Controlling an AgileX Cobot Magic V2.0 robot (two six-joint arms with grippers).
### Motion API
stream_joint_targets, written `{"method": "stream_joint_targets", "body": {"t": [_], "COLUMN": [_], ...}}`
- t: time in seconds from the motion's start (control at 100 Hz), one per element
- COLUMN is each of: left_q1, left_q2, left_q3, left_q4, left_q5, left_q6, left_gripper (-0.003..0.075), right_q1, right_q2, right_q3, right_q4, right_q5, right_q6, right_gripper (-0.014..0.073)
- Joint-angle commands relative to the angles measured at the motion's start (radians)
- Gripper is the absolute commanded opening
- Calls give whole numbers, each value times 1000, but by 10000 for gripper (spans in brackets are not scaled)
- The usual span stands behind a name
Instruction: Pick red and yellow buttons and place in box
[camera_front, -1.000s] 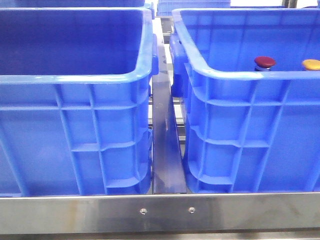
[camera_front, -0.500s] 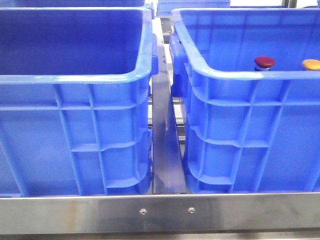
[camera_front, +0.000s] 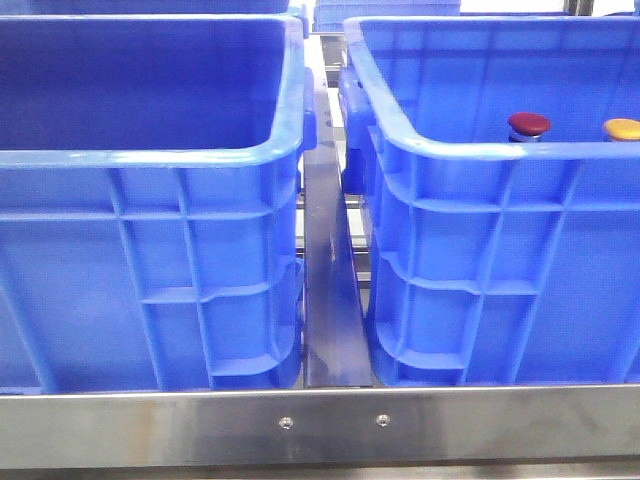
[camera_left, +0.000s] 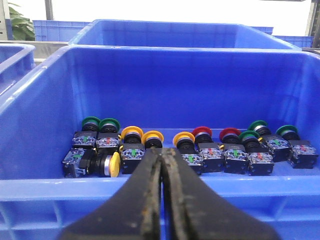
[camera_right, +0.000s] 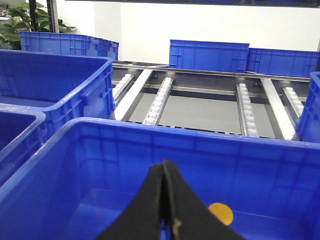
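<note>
In the front view a dark red button (camera_front: 529, 124) and a yellow button (camera_front: 622, 129) show just over the near rim of the right blue box (camera_front: 480, 150); no gripper appears there. In the right wrist view my right gripper (camera_right: 165, 162) is shut and empty above this box (camera_right: 200, 132), with the yellow button (camera_right: 220, 213) on the floor beside it. My left gripper (camera_left: 161, 150) is shut and empty over the near rim of another blue crate (camera_left: 50, 180). That crate holds a row of several yellow buttons (camera_left: 132, 133), red buttons (camera_left: 202, 132) and green ones (camera_left: 91, 121).
The left blue crate (camera_front: 150, 158) stands beside the box, its floor hidden in the front view. A steel rail (camera_front: 330, 300) runs between them and a steel bar (camera_front: 330, 422) crosses in front. Roller tracks (camera_right: 160, 97) and more blue crates (camera_right: 207, 55) lie beyond.
</note>
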Motion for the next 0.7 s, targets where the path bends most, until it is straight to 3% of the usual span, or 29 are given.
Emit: {"method": "stream_joint_targets", "body": {"t": [0.0,0.69], "left_q1": [5,5], "left_q2": [-32,-32], "left_q3": [49,49], "left_q4": [0,0], "left_q5": [-88,-88], "left_q6": [-9,-9], "left_gripper": [-19,-19], "right_q1": [-1,-1], "right_q2": [-4,-4], "right_q3": [-26,-25], "right_q4": [114,114], "right_q5": [29,24], "right_q6": [-1,-1], "right_gripper": [-67,-67]}}
